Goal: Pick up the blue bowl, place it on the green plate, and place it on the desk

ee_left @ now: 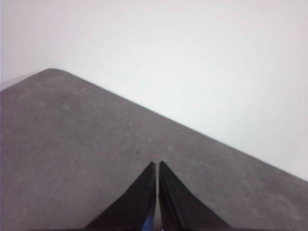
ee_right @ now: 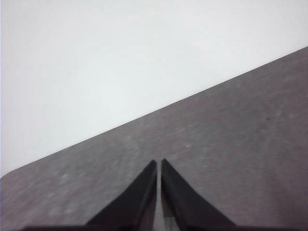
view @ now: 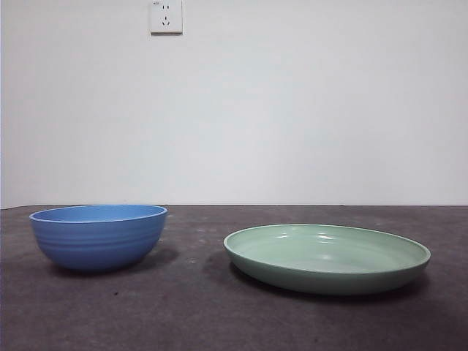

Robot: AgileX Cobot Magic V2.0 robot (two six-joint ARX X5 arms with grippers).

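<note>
The blue bowl [view: 99, 236] stands upright on the dark grey desk [view: 197, 314] at the left of the front view. The green plate [view: 327, 257] lies flat on the desk to its right, apart from the bowl. Neither arm shows in the front view. My left gripper [ee_left: 158, 164] is shut and empty over bare desk [ee_left: 72, 144]. My right gripper [ee_right: 159, 162] is shut and empty over bare desk [ee_right: 231, 144]. Neither wrist view shows the bowl or the plate clearly.
A white wall [view: 292, 110] rises behind the desk's far edge, with a power socket [view: 166, 16] high up. The desk's far edge and a rounded corner [ee_left: 50, 71] show in the left wrist view.
</note>
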